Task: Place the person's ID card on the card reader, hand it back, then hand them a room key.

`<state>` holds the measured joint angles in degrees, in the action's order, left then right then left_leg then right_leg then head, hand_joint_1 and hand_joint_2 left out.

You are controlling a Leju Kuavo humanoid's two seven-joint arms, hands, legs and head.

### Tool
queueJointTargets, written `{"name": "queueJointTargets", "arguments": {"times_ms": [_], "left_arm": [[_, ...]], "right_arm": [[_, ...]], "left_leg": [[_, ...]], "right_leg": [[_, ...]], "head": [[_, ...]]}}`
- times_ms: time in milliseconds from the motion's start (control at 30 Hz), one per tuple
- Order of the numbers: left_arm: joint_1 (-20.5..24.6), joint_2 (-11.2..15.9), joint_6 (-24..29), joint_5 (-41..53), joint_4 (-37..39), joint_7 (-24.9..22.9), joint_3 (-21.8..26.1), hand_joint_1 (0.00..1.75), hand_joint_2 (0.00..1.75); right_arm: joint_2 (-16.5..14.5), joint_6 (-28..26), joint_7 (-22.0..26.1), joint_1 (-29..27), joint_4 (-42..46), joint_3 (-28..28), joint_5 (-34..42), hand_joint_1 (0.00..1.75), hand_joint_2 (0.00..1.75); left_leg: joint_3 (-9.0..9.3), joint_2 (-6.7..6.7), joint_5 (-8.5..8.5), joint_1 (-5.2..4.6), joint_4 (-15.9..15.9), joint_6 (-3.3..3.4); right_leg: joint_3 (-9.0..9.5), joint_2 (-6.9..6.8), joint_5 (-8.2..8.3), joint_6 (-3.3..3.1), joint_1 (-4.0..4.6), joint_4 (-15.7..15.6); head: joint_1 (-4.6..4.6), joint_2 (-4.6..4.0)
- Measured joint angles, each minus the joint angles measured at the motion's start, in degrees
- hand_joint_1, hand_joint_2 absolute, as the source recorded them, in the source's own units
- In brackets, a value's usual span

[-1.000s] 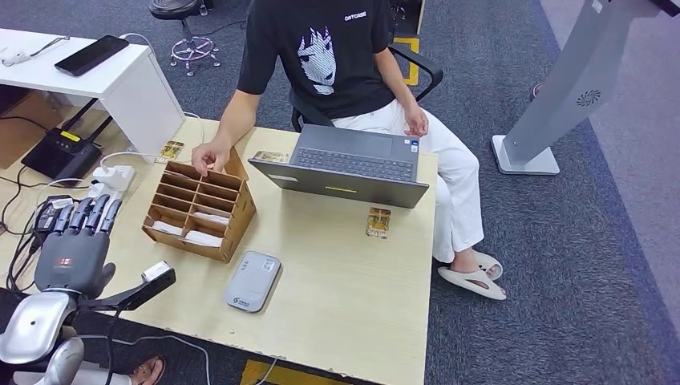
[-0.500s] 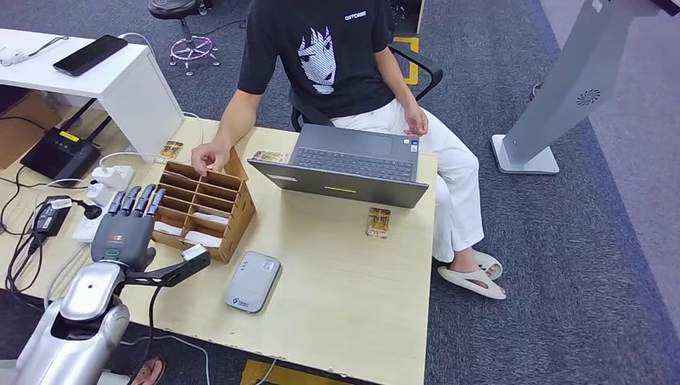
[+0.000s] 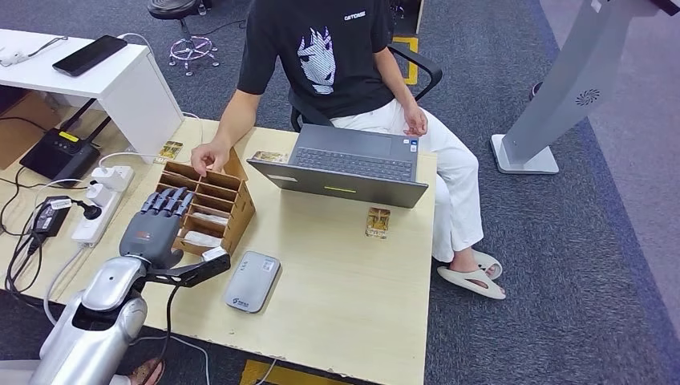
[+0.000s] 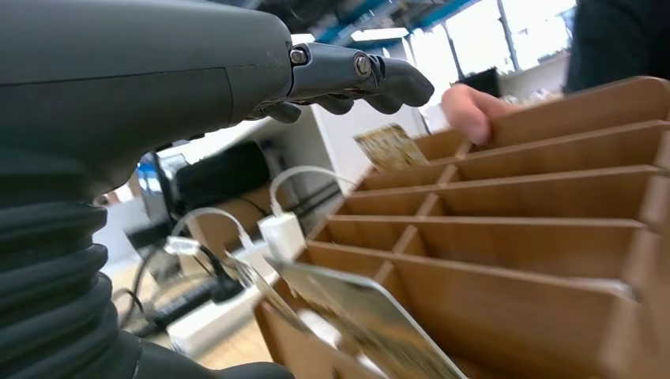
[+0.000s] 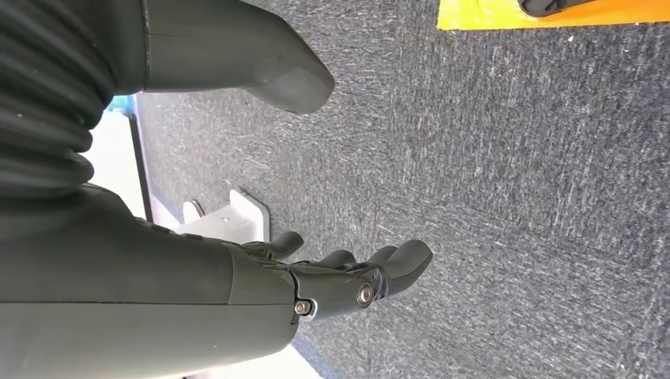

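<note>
**Left robot hand over key rack**

Left robot hand, fingers spread and empty, hovers over the near side of the wooden rack, apparently for a room key. Card reader lies just right. Right robot hand hangs loosely apart, empty.

Office: desk with laptop, carpet floor, swivel chair.

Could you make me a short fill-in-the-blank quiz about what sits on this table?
1. The robot's left hand hovers over the brown wooden ___ organizer.
2. The open grey laptop stands in front of the seated ___.
3. The flat grey card reader lies on the ___ wooden table.
4. The person's hand rests on the organizer's far ___.

Missing words: card; person; light; edge
</note>
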<state>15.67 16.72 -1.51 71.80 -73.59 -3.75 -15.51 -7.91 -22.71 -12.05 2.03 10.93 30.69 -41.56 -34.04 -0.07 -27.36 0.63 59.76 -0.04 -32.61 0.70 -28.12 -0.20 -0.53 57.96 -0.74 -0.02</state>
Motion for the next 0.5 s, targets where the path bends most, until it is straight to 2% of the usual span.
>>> {"name": "queueJointTargets", "arguments": {"times_ms": [133, 300, 433, 500], "left_arm": [[0.43, 1.1, -5.65, -8.16, 0.0, 2.43, -1.58, 0.0, 1.75], [1.33, 4.85, -11.33, -16.12, -0.01, 4.02, -3.78, 0.0, 1.75], [1.75, 7.27, -12.03, -18.58, -0.12, 3.98, -5.09, 1.75, 1.75], [1.8, 8.06, -11.69, -19.41, -0.21, 3.55, -5.63, 1.75, 1.75]], "right_arm": [[0.01, 0.27, 0.21, -0.02, 0.0, 0.25, -0.55, 0.0, 1.75], [0.02, 0.44, 0.97, -0.02, 0.0, 0.65, -1.16, 0.0, 1.75], [0.02, 0.44, 0.96, -0.01, 0.0, 1.16, -1.56, 0.0, 1.75], [0.02, 0.44, 0.88, -0.01, 0.0, 1.42, -1.73, 0.0, 1.75]], "left_leg": [[0.0, 0.01, 0.0, 0.0, 0.0, 0.0], [0.01, 0.05, 0.01, 0.02, -0.01, -0.01], [0.01, 0.05, 0.02, 0.02, -0.02, -0.03], [0.01, 0.06, 0.02, 0.02, -0.02, -0.03]], "right_leg": [[0.0, 0.01, 0.0, 0.0, 0.0, 0.0], [-0.02, 0.05, 0.0, 0.0, 0.01, 0.01], [-0.02, 0.05, 0.0, -0.01, 0.01, 0.02], [-0.02, 0.05, 0.0, 0.0, 0.01, 0.02]], "head": [[0.01, -0.01], [0.0, -0.01], [-0.01, 0.0], [-0.01, 0.0]]}}
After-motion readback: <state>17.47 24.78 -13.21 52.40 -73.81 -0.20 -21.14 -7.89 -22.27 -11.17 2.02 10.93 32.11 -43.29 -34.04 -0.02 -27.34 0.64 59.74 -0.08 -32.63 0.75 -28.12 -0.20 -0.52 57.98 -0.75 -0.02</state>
